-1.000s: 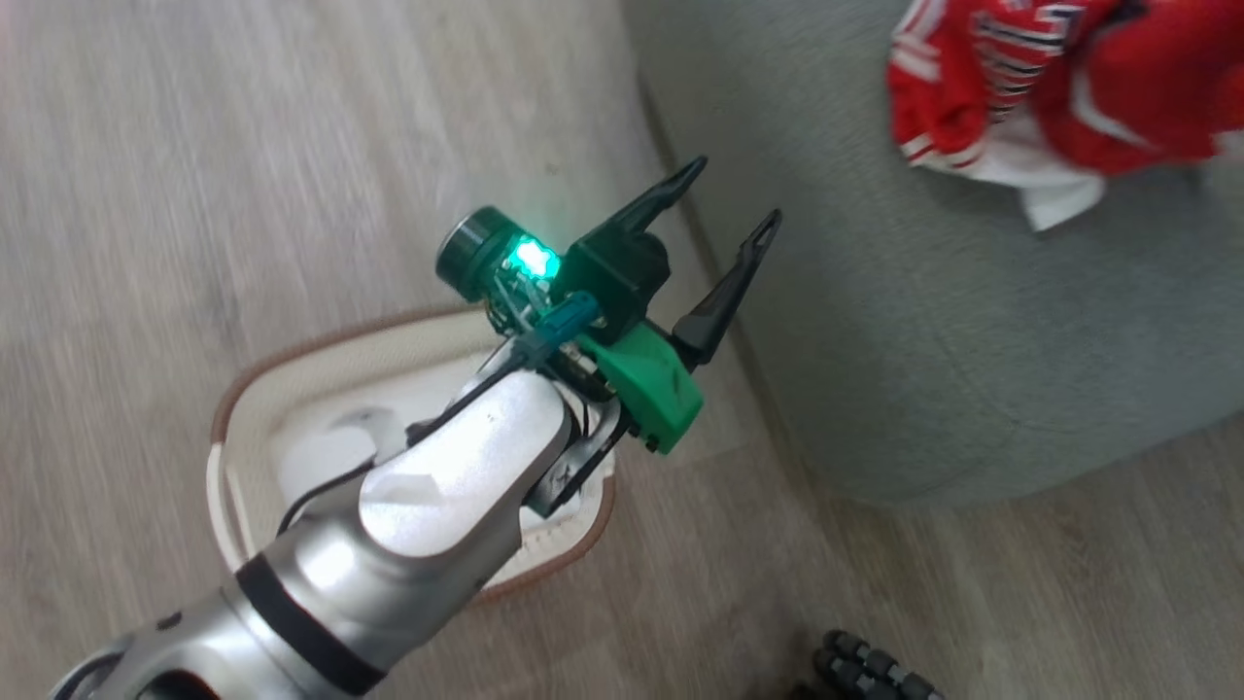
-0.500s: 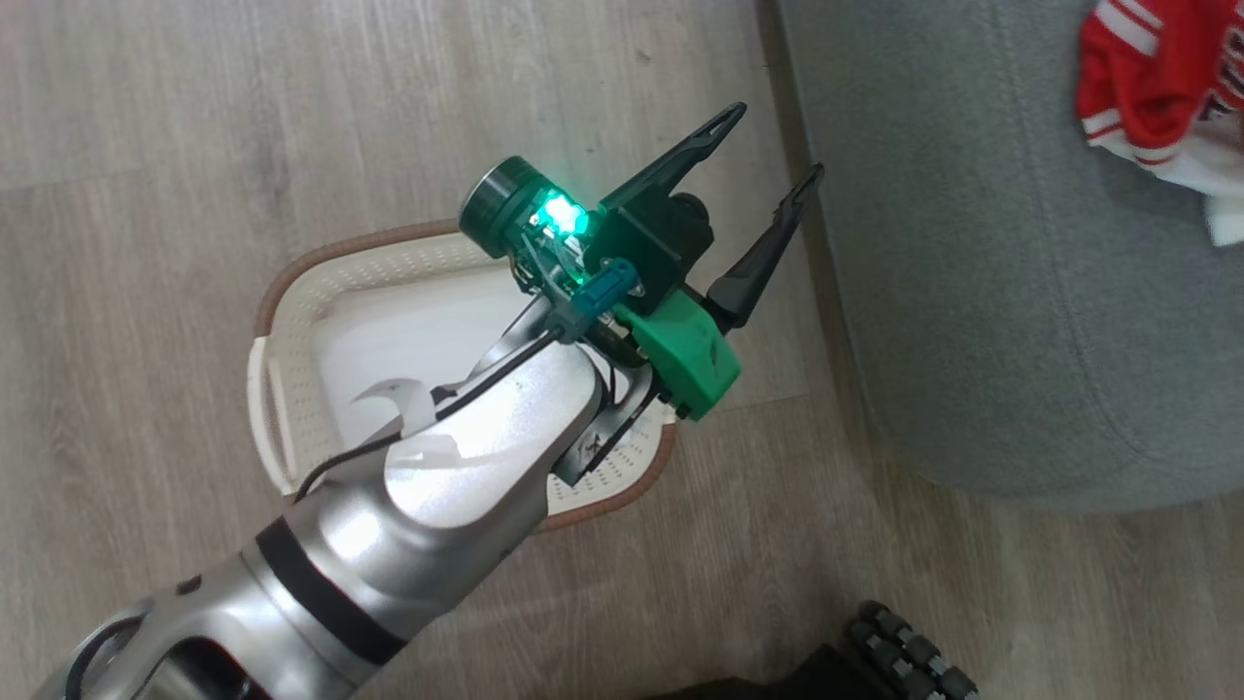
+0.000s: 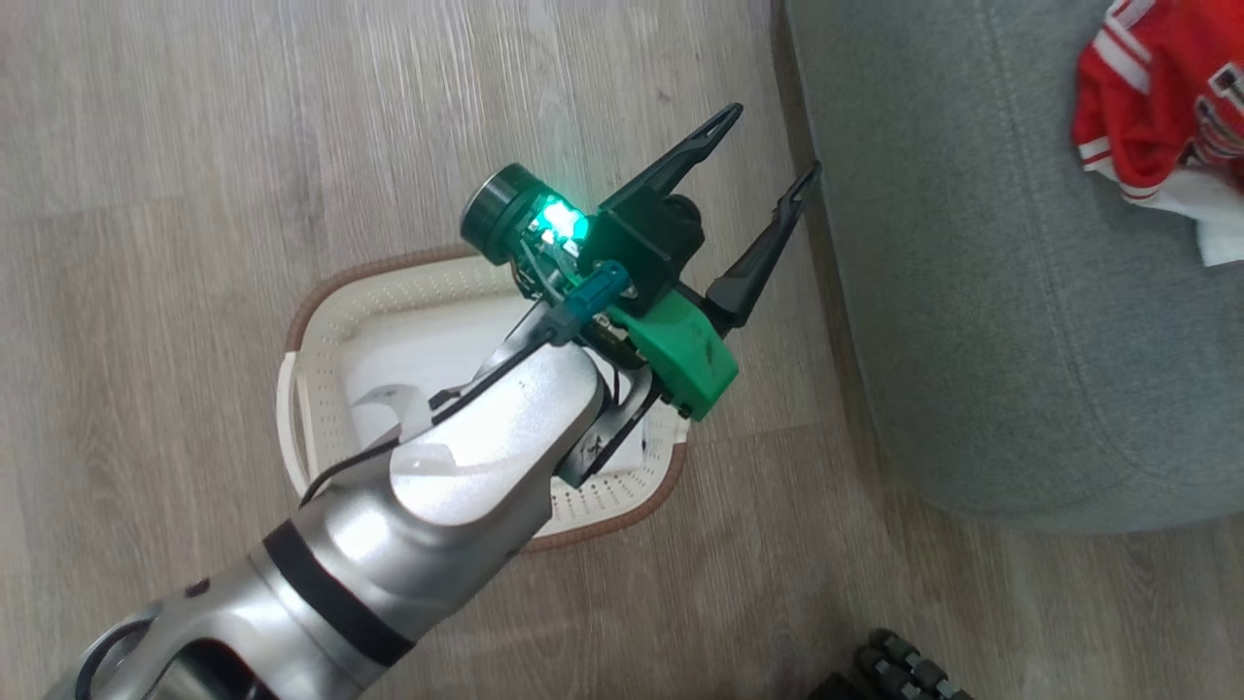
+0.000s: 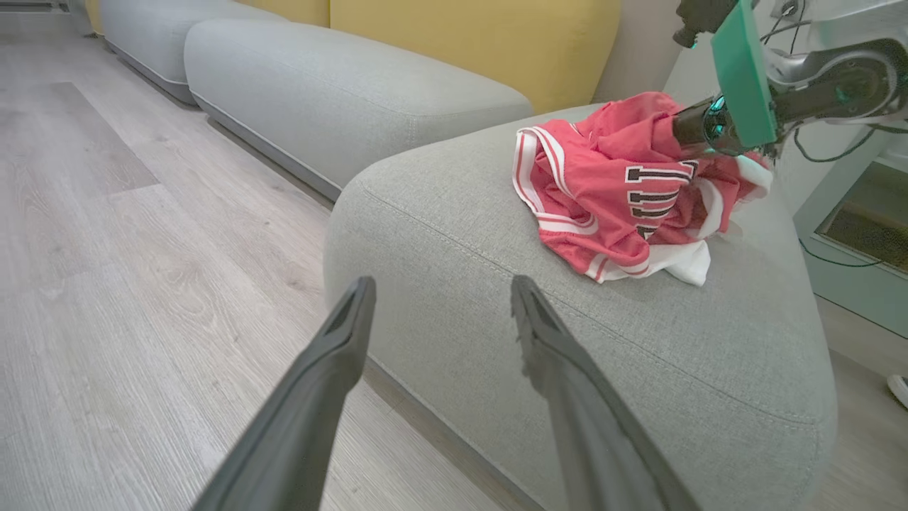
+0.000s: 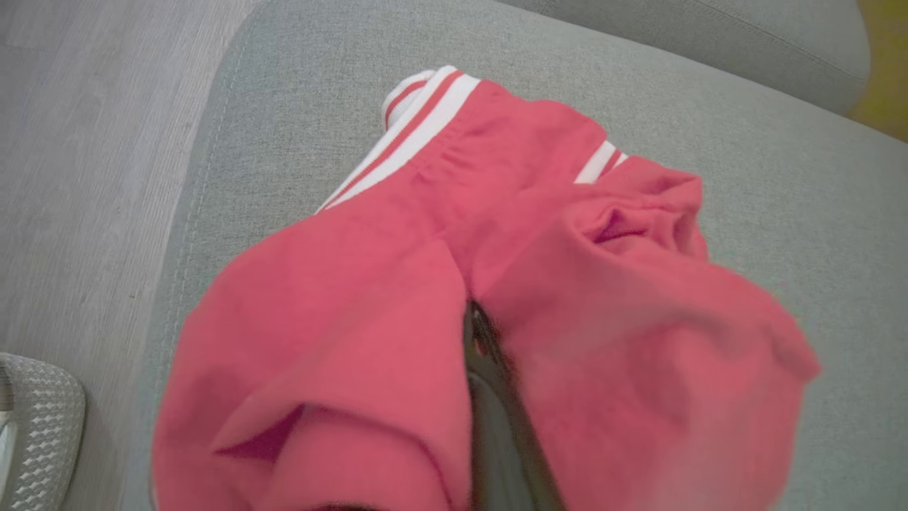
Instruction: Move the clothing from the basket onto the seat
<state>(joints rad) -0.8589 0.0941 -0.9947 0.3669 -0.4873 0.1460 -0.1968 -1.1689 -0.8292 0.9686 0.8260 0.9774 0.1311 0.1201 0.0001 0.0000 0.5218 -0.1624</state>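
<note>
The head has swung across in this last second: floor, basket (image 3: 321, 311) and seat (image 3: 972, 340) slid together in the head view, so I'd say nothing has shifted. The left gripper (image 3: 770, 141) hangs over the floor by the seat's edge, fingers spread wide as before, empty. One basket, with no red showing inside, though the arm hides part. One red heap of clothing (image 3: 1137, 126) lies on the seat; I can't count the garments. The right gripper (image 5: 477, 333) is clamped on that fabric. Nearly done, I'd judge.

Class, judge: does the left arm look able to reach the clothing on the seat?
Probably yes: the left gripper is open, empty and aimed at the clothing across bare seat; the right gripper grips it.
</note>
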